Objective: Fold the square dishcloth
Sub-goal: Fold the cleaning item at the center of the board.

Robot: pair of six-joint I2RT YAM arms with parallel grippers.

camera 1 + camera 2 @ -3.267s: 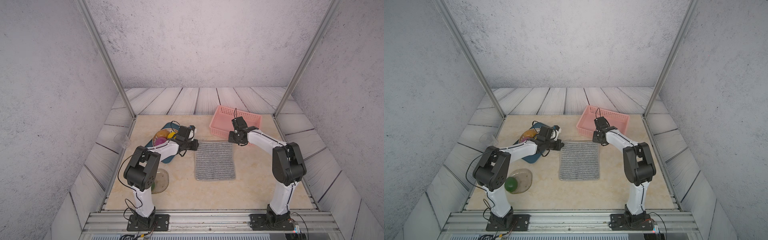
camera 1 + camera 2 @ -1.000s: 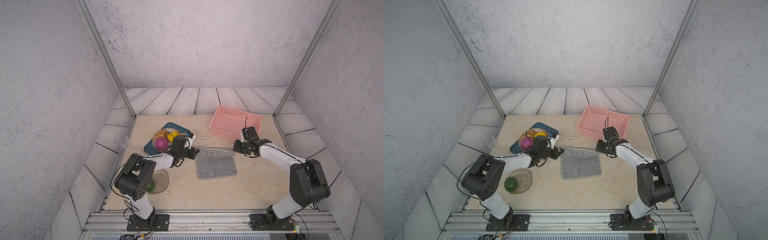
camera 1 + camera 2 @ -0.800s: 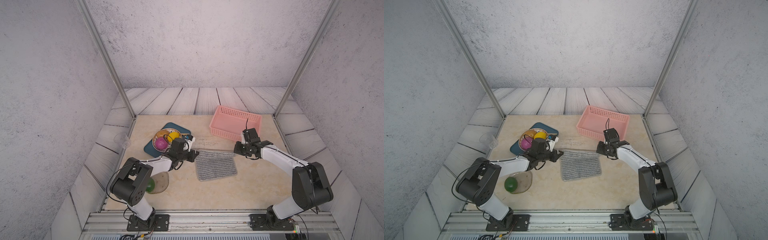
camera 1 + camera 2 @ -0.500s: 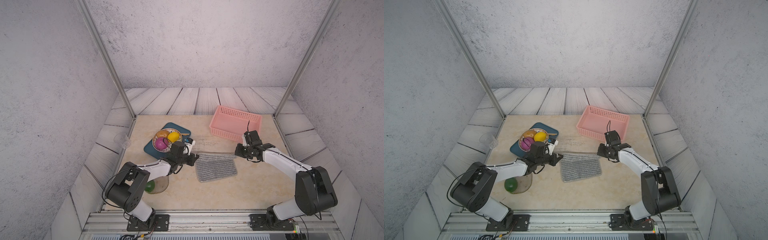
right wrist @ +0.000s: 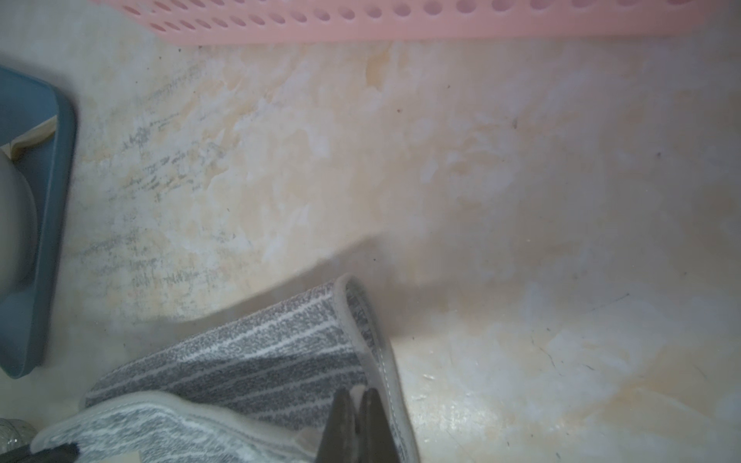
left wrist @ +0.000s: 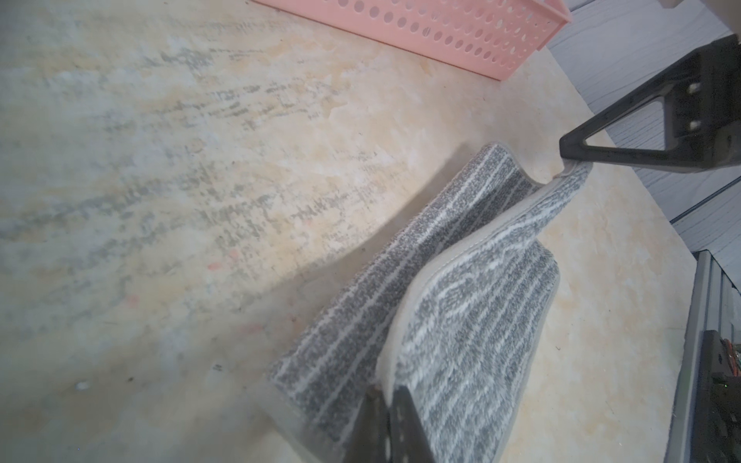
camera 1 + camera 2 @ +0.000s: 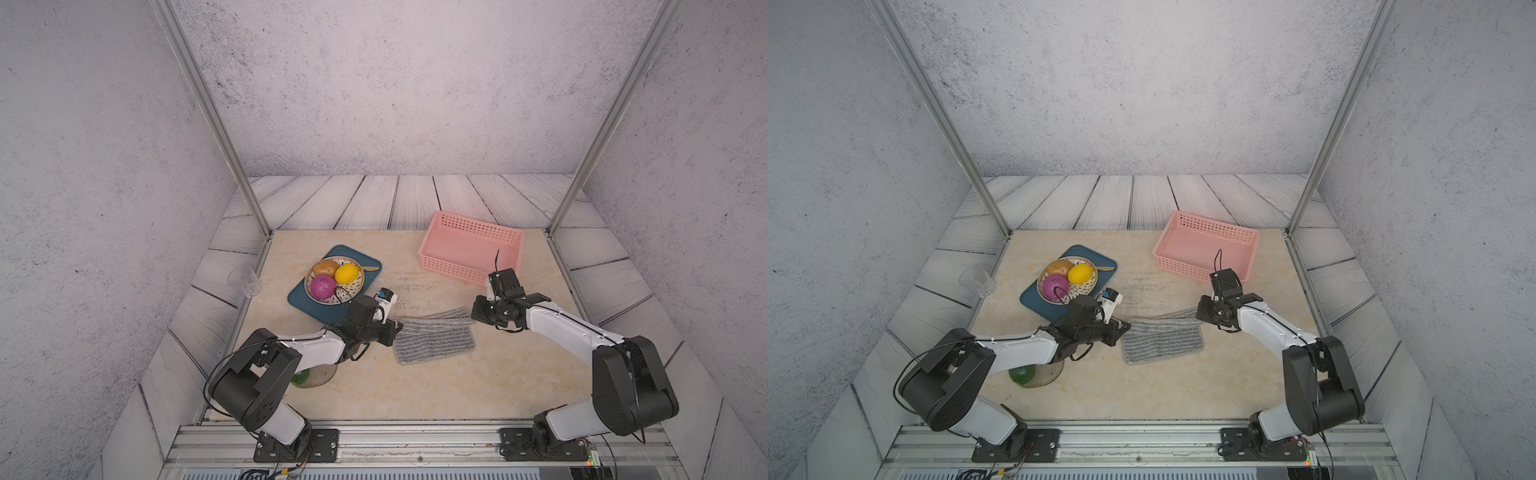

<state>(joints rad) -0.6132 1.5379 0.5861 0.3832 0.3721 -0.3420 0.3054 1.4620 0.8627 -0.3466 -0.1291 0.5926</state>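
Square dishcloth (image 7: 434, 340) lies mid-desk, on the near side of the pink basket (image 7: 457, 266), right of and nearer than the blue tray (image 7: 300, 302). It is partly doubled: the lower layer is flat on the desk (image 7: 415, 390), the upper layer raised off it.

Left tool (image 7: 397, 328) is pressed together, pinching the pale hem at the cloth's left corner. Right tool (image 7: 476, 316) is likewise pressed together on the hem at the right corner. Both wrist views confirm the pinches. The hem is lifted clear and hangs slack between the two holds.

Step, as I read it: carrying the held edge toward the near edge. Fold roughly half made; edges not yet met.

Risks from here:
- Each hold is thin, on the hem only. If the tools pull apart, the hem could slip out of one pinch; that corner drops and the fold goes skew.
- The slack middle may touch down ahead of the corners and set a wrinkle.
- Travel too low could drag the lower layer nearward and bunch it.
- An uneven pace between the tools leaves the edges crooked.
- Left arm (image 7: 309, 347) sits close to the tray and the fruit bowl (image 7: 351, 291); a wide elbow swing might nudge them.
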